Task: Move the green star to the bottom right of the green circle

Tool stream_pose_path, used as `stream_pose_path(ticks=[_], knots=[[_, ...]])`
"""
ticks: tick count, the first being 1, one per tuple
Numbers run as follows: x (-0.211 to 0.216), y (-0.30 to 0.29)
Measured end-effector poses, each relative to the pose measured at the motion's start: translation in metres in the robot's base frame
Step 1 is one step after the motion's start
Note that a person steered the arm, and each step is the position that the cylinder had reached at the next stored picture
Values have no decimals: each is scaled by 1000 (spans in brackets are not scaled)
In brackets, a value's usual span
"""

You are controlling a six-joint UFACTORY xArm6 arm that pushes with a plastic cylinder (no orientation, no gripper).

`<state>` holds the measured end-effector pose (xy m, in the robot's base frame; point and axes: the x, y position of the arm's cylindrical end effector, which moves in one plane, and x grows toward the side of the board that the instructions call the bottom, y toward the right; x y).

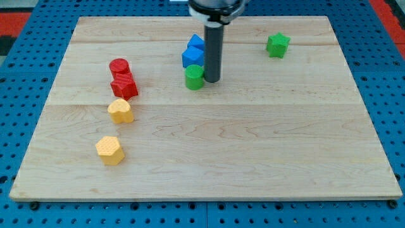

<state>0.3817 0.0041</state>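
The green star (277, 45) lies near the view's top right of the wooden board. The green circle (194, 77) stands near the top middle, just below two blue blocks. My tip (212, 80) is down on the board right beside the green circle, on its right side, touching or almost touching it. The green star is well to the right of my tip and a little higher in the view.
Two blue blocks (193, 56) sit stacked close together above the green circle. A red cylinder (119, 66) and a red star (124, 86) sit at the left. A yellow heart-like block (120, 111) and a yellow hexagon (110, 150) lie below them. The wooden board (253, 145) rests on a blue pegboard.
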Motion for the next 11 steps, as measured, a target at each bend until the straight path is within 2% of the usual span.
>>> stream_pose_path(ticks=[1,2,3,5,6,7,8,9,10,11], knots=[[0,62],[-30,156],[-25,216],[-94,214],[-107,197],[-79,103],[-77,105],[-82,80],[-70,52],[-38,51]])
